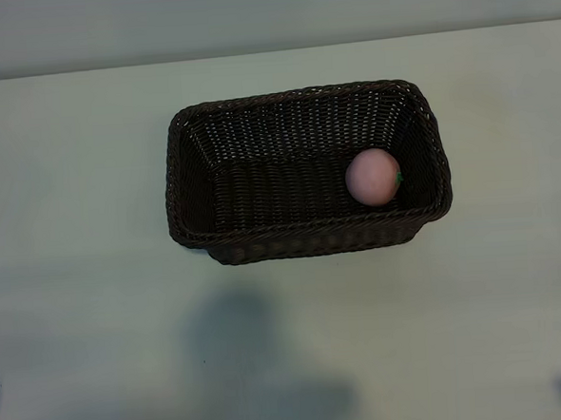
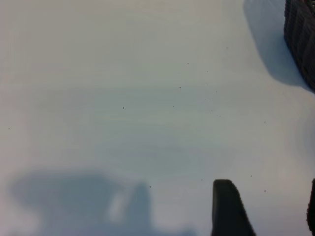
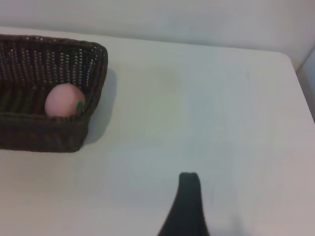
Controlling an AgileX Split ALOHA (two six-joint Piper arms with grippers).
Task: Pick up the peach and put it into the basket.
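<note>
The peach is already lying inside the basket, on the woven floor at the end nearer my right arm, touching or nearly touching that end wall. It is a small, round, pale-pink ball with a tiny green leaf mark facing the wall. Its skin is looking matte rather than glossy, so I am judging it light, not slippery, and possibly a little soft. If I needed to take it again, I would be closing gently across its widest middle, coming from above, since the wall is crowding one side.

The basket is dark brown wicker, rectangular with rounded corners and sloping sides, and it is sitting upright on the pale desk. It is looking stiff and far larger than the fruit.

My right pincer is hanging over bare desk, well apart from the basket, spread open and carrying nothing; only one dark finger is showing. My left pincer is resting off the basket's other end, part open, also empty.

I am judging the task complete.
</note>
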